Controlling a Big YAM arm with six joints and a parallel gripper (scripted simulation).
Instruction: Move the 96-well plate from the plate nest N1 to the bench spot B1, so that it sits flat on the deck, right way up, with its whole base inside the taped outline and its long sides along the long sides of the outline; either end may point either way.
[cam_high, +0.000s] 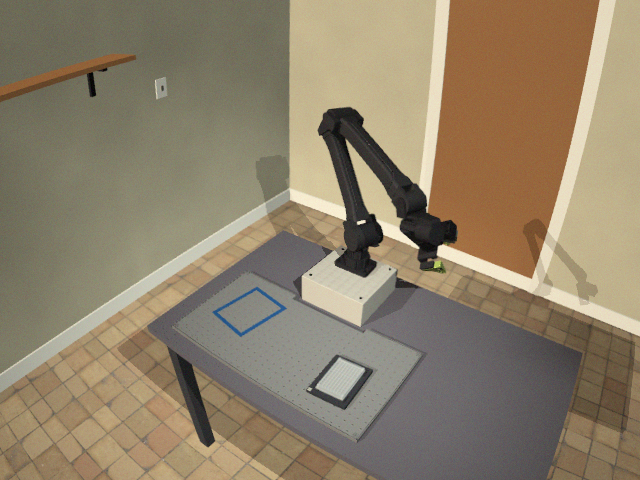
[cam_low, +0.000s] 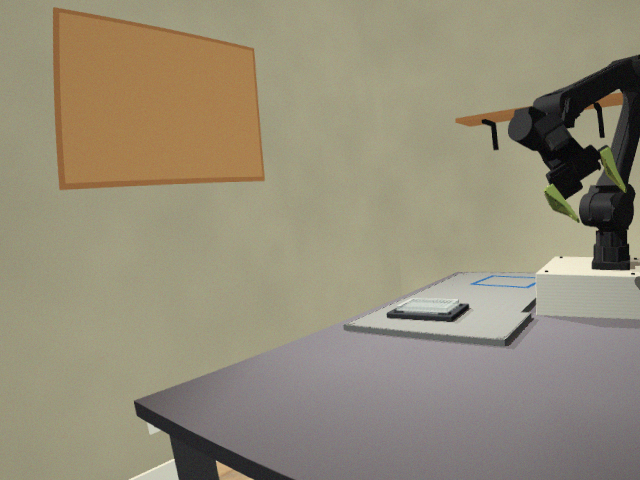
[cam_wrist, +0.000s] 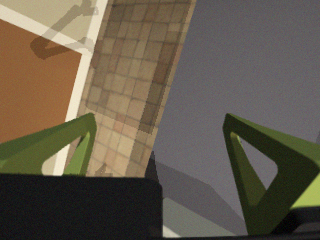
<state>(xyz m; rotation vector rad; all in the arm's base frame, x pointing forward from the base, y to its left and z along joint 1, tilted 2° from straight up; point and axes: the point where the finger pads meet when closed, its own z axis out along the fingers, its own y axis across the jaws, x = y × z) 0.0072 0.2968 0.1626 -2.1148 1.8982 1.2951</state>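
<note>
The tabletop (cam_high: 480, 361) is matt, smooth purple-grey. On it lies a dull grey metal-looking deck (cam_high: 289, 356) dotted with holes. The plate (cam_high: 341, 379) looks like pale ribbed plastic in a matt black nest (cam_high: 361, 388). The hand's (cam_low: 586, 180) fingers (cam_low: 559, 201) are smooth green plastic.

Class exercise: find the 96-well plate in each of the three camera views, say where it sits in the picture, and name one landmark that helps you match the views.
Top: the 96-well plate lies in its black nest, lower centre, on the grey deck.
Exterior: the plate is right of centre, on the deck's near end.
Wrist: not in it; only the open gripper, floor, wall and table show.
Shared landmark: the blue taped outline, in top and exterior only.
</note>
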